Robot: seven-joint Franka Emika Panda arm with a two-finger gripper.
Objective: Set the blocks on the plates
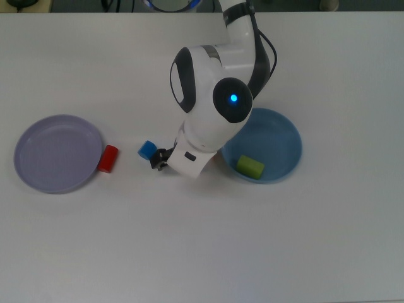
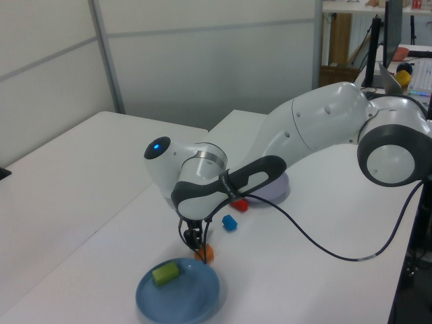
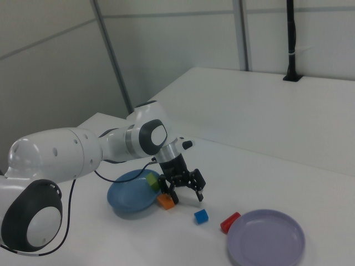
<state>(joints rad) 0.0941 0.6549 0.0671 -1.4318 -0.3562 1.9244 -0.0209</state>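
My gripper hangs open just above the table with nothing between its fingers. In the right view it is between the orange block and the blue block. The orange block lies on the table against the blue plate's rim. The arm hides it in the top view. The lime-green block lies in the blue plate. In the top view, the gripper is just right of the blue block. The red cylinder lies against the lavender plate.
The white arm reaches in from the top view's upper edge and covers part of the blue plate. A black cable hangs from it over the table. A grey wall stands behind the white table in the side views.
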